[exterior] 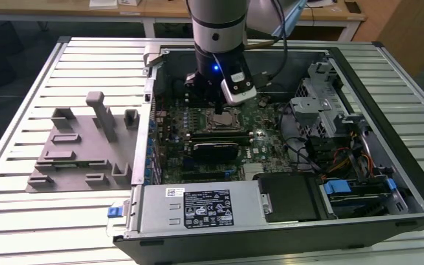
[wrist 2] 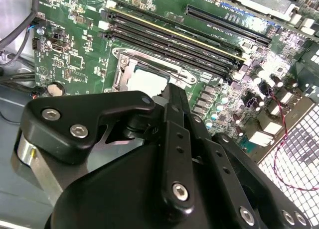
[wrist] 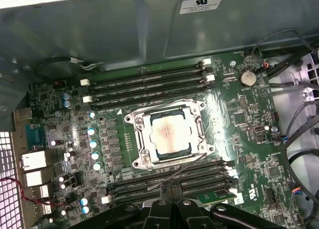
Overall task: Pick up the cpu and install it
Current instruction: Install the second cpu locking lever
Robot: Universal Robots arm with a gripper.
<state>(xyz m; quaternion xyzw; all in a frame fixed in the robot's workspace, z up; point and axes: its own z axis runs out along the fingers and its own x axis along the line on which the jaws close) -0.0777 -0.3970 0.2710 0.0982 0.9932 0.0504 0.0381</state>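
The cpu [wrist: 169,134], a small square chip with a pale metal top, lies flat inside the metal socket frame [wrist: 142,154] on the green motherboard [wrist: 249,134]. In the second wrist view the cpu [wrist 2: 147,82] shows just beyond the black finger linkage. From the exterior view the cpu [exterior: 227,117] sits in the middle of the open computer case. My gripper [exterior: 218,106] hangs directly above the socket, a short way over the chip. In the first wrist view the gripper [wrist: 166,189] has its fingertips [wrist: 161,191] pressed together with nothing between them.
Memory slots [wrist: 149,82] flank the socket on both sides. A grey plastic fixture [exterior: 79,149] stands on the slatted table at the exterior view's left of the case. Inside the case are a black module [exterior: 216,150], a power supply [exterior: 197,207], a drive cage [exterior: 322,105] and loose cables [exterior: 344,160].
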